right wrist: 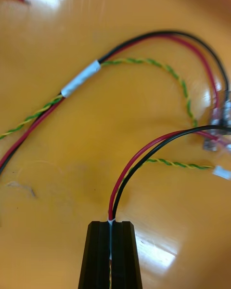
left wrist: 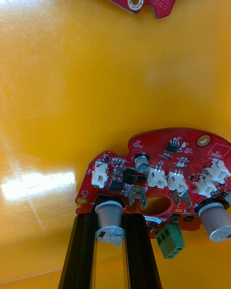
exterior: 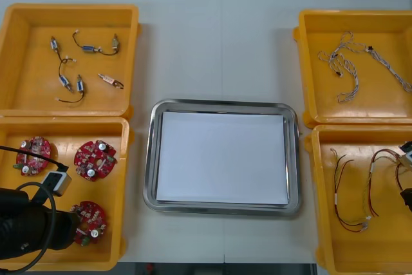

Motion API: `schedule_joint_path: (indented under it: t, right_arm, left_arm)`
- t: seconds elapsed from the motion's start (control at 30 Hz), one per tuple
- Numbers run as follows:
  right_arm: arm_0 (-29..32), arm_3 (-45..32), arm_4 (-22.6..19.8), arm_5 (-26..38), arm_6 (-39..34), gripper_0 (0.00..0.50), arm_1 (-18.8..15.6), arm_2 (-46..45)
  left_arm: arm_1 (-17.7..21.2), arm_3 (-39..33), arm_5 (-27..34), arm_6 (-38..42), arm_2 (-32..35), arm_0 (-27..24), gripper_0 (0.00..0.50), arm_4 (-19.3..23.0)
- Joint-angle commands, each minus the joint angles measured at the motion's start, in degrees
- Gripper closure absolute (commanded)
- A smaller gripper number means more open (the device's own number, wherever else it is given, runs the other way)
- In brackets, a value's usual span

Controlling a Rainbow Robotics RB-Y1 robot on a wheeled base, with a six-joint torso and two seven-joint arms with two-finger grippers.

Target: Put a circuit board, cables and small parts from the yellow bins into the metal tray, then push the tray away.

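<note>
In the near left yellow bin (exterior: 119, 185) lie three round red circuit boards. My left gripper (left wrist: 110, 219) is shut on the nearest circuit board (left wrist: 163, 164) (exterior: 90, 222), its fingers (left wrist: 83, 250) clamping a silver cylinder at the board's edge. That board rests on the bin floor. My right gripper (right wrist: 111, 224) is shut on a red and black cable (right wrist: 144, 159) low over the floor of the near right bin (exterior: 315, 198); the wires rise from between the closed fingers. In the front view it sits at the right edge (exterior: 407, 196). The metal tray (exterior: 222, 104), white inside, stands between the bins.
The far left bin (exterior: 132, 49) holds several small metal parts (exterior: 88, 49) with short wires. Twisted blue and white cables (exterior: 347, 69) lie in the far right bin. More red and black cables (exterior: 351, 191) and a yellow-green twisted strand (right wrist: 159, 67) lie near my right gripper.
</note>
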Motion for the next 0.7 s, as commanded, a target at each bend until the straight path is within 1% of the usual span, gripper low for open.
schedule_joint_path:
  t: [0.03, 0.17, 0.27, 0.53, 0.63, 0.7]
  right_arm:
    - [-0.03, -3.64, -1.91, 2.91, 1.56, 0.500, -2.71, -4.69]
    - [-0.03, -4.87, -3.23, 4.85, 1.21, 0.500, -3.68, -6.45]
    - [-0.20, -6.10, -4.11, 6.78, 0.69, 0.500, -4.47, -8.21]
    - [-1.96, -9.53, -5.78, 13.55, -1.34, 0.500, -5.79, -12.25]
    - [-2.40, -10.58, -6.66, 15.31, -3.88, 0.500, -6.76, -12.95]
    - [-2.66, -12.34, -7.27, 16.80, -6.79, 0.500, -8.08, -13.13]
  left_arm:
    - [2.46, -0.34, -0.59, 5.55, -1.01, -1.38, 0.500, 0.04]
    - [2.73, -0.34, -0.59, 5.55, -0.92, -2.17, 0.500, 1.35]
    - [3.08, -0.34, -0.41, 5.29, 0.05, -2.61, 0.500, 3.38]
    - [3.08, -0.52, 3.98, 4.23, 3.56, -3.75, 0.500, 4.52]
    - [3.08, -0.43, 5.74, 3.71, 5.23, -3.75, 0.500, 4.96]
    - [3.08, -0.43, 7.32, 3.35, 6.90, -3.66, 0.500, 5.49]
